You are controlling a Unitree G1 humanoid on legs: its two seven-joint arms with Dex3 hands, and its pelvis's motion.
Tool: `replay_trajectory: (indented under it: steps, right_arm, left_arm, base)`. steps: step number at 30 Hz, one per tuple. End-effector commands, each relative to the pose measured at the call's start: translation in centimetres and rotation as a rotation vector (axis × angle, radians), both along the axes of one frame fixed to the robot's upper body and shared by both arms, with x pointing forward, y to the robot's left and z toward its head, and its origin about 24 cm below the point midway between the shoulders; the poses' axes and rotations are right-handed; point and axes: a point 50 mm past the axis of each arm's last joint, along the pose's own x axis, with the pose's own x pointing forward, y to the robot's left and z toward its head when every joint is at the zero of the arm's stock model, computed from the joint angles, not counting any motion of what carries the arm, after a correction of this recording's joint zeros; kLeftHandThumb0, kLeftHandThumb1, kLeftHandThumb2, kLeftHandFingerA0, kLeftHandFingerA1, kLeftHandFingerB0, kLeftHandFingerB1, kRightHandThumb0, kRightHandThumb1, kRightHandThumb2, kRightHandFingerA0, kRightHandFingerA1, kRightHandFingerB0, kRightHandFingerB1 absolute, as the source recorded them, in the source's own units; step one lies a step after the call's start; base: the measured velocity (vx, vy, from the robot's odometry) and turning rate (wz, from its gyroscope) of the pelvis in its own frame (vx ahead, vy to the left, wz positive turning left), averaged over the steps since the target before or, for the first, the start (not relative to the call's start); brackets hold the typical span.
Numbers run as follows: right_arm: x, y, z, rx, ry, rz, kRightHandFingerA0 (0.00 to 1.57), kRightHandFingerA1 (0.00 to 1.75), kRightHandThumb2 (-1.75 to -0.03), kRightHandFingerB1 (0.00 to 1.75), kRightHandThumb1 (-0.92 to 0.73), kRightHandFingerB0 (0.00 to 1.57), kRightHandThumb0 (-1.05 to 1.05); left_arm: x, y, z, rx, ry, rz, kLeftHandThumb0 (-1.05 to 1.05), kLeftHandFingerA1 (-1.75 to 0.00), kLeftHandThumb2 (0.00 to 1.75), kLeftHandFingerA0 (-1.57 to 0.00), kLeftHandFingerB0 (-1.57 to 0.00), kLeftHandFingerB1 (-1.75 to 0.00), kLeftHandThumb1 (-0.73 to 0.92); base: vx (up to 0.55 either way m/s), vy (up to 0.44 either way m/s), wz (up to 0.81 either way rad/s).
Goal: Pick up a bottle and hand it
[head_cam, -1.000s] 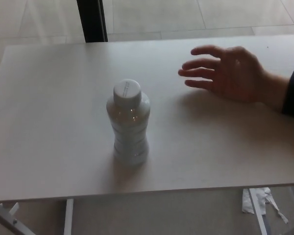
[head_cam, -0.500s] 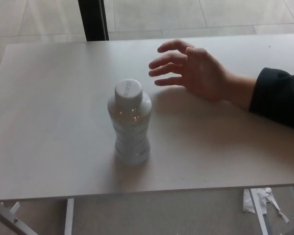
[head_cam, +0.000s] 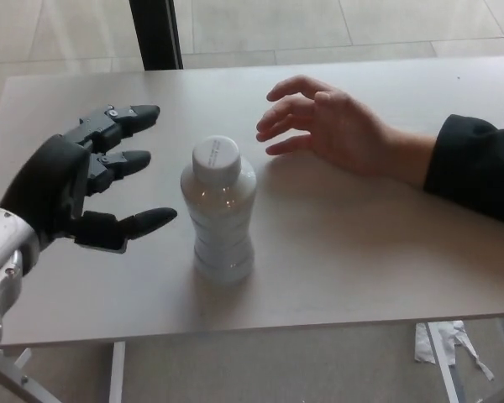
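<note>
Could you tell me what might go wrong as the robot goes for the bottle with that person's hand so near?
1. The bottle stands upright and narrow; the open left hand is beside it, apart, and a sideways bump from its fingers could tip it over.
2. The person's hand hovers just behind and to the right of the cap; closing there could pinch or strike it.
3. The bottle looks smooth, so a loose grip might slip.

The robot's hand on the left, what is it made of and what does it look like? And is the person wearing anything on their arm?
The left hand is matte black with three thick, jointed fingers with rounded tips, on a silver-grey metal wrist. The person's hand is bare; a dark sleeve covers the forearm.
</note>
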Motion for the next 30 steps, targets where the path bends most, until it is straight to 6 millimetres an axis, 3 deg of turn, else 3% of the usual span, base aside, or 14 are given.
replay_trajectory:
  steps: [1,3,4,10,13,14,17,19,20,22,23,24,25,30]
  right_arm:
    - [0.5,-0.4,0.7,0.002,-0.041,-0.005,1.1,1.46,-0.58,0.51,-0.57,0.39,-0.73]
    - [0.5,-0.3,0.7,-0.021,-0.026,0.005,1.15,1.38,-0.85,0.59,-0.45,0.38,-0.78]
    - [0.5,-0.3,0.7,-0.024,-0.026,0.008,1.07,1.45,-0.58,0.51,-0.58,0.39,-0.72]
    - [0.7,-0.3,0.9,0.008,-0.047,0.012,1.02,0.92,-0.58,0.48,-0.59,0.39,-0.66]
    - [0.8,-0.2,1.0,0.007,-0.052,0.021,1.08,1.13,-0.59,0.49,-0.58,0.39,-0.67]
    - [0.9,-0.2,1.2,-0.002,-0.056,0.031,1.08,1.23,-0.58,0.5,-0.59,0.39,-0.66]
    - [1.1,-0.1,1.5,-0.012,-0.073,0.048,1.07,1.07,-0.57,0.52,-0.59,0.4,-0.67]
    - [1.3,-0.1,1.6,-0.022,-0.076,0.053,1.06,1.38,-0.59,0.52,-0.56,0.38,-0.69]
    - [1.4,0.0,1.7,-0.028,-0.074,0.058,1.22,1.3,-0.91,0.61,-0.46,0.37,-0.72]
    - [1.5,0.0,1.8,-0.012,-0.09,0.057,1.08,1.38,-0.6,0.52,-0.58,0.37,-0.67]
    - [1.6,0.0,1.8,-0.019,-0.083,0.056,1.25,1.31,-0.9,0.61,-0.45,0.36,-0.69]
    - [1.6,0.0,1.8,-0.024,-0.08,0.055,1.25,1.31,-0.9,0.61,-0.45,0.36,-0.69]
    - [1.7,0.0,1.8,-0.022,-0.083,0.056,1.08,1.27,-0.59,0.53,-0.56,0.35,-0.67]
    - [1.9,0.2,1.8,-0.023,-0.09,0.055,1.11,1.44,-0.59,0.52,-0.58,0.36,-0.67]
  left_arm:
    - [0.0,0.0,0.0,0.019,0.102,-0.054,-0.77,-0.3,0.88,0.0,-0.1,-0.21,0.43]
    - [-0.2,0.5,0.1,0.099,0.128,-0.081,-0.8,-0.25,0.89,0.0,-0.01,-0.05,0.43]
    - [-0.3,0.5,0.1,0.106,0.134,-0.085,-0.8,-0.24,0.88,0.0,-0.01,-0.04,0.42]
    - [-0.2,1.0,0.6,0.13,0.149,-0.091,-0.87,-0.36,0.66,0.0,0.0,-0.16,0.42]
    - [-0.4,1.1,0.6,0.146,0.16,-0.089,-0.87,-0.29,0.67,0.0,0.0,-0.12,0.42]
    - [-0.3,0.9,0.4,0.136,0.164,-0.088,-0.77,-0.23,0.89,0.0,0.0,0.0,0.43]
    - [-0.2,0.2,0.2,0.121,0.156,-0.104,-0.78,-0.18,0.89,0.0,0.0,0.0,0.43]
    - [-0.2,-0.7,-0.3,0.102,0.163,-0.139,-0.8,-0.19,0.89,0.0,0.0,0.0,0.43]
    - [-0.2,-0.9,-0.3,0.099,0.162,-0.141,-0.79,-0.2,0.9,0.0,0.0,0.0,0.43]
    - [-0.4,-2.9,-0.9,0.072,0.133,-0.158,-0.8,-0.24,0.9,0.0,0.0,0.0,0.44]
    - [-0.5,-3.5,-1.1,0.061,0.122,-0.155,-0.79,-0.24,0.9,0.0,0.0,0.0,0.45]
    - [-0.5,-3.8,-1.2,0.055,0.121,-0.149,-0.79,-0.24,0.9,0.0,0.0,0.0,0.45]
    - [-0.6,-4.2,-1.4,0.044,0.119,-0.135,-0.77,-0.25,0.89,0.0,0.0,0.0,0.45]
    - [-1.1,-6.3,-2.3,-0.001,0.11,-0.116,-0.81,-0.22,0.89,0.0,0.0,0.0,0.47]
  base:
    - [0.0,0.0,0.0]
    - [0.0,0.0,0.0]
    - [0.0,0.0,0.0]
    - [0.0,0.0,0.0]
    - [0.0,0.0,0.0]
    - [0.0,0.0,0.0]
    - [0.0,0.0,0.0]
    - [0.0,0.0,0.0]
    - [0.0,0.0,0.0]
    - [0.0,0.0,0.0]
    - [0.0,0.0,0.0]
    - [0.0,0.0,0.0]
    - [0.0,0.0,0.0]
    - [0.0,0.0,0.0]
